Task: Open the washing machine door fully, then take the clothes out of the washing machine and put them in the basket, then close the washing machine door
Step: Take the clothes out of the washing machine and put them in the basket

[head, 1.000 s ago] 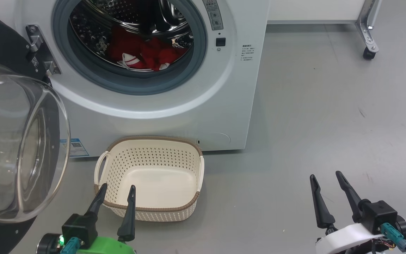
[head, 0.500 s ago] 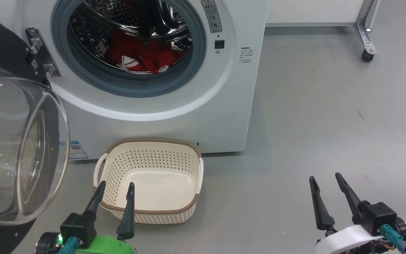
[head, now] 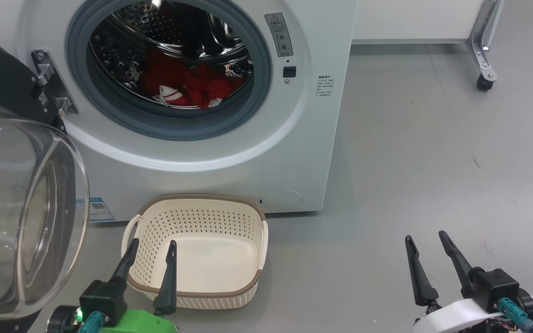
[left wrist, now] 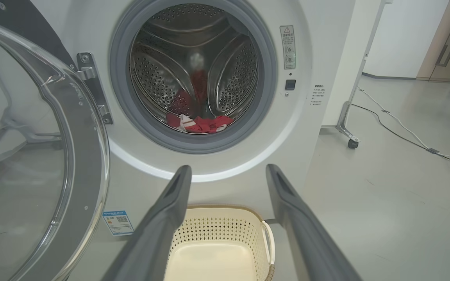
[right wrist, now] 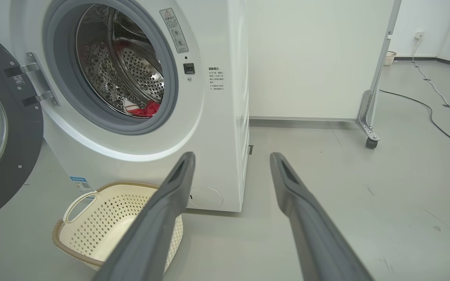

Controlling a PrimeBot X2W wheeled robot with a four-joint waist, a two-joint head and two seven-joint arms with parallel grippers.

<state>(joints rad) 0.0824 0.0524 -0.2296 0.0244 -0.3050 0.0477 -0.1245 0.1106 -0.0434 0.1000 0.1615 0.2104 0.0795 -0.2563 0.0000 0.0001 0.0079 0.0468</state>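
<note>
Spread wide, holding nothing: dark-fingered left gripper [head: 154,242], right gripper [head: 425,236]. Red white-trimmed clothes [head: 201,88] inside white front-loading washing machine [head: 229,175], round black-rimmed glass door [head: 26,208] open at left.

Lab-like test room: bare grey floor [head: 433,162], lone washing machine [head: 201,180], white caster-mounted panel [right wrist: 315,58], loose cable [left wrist: 430,150].
</note>
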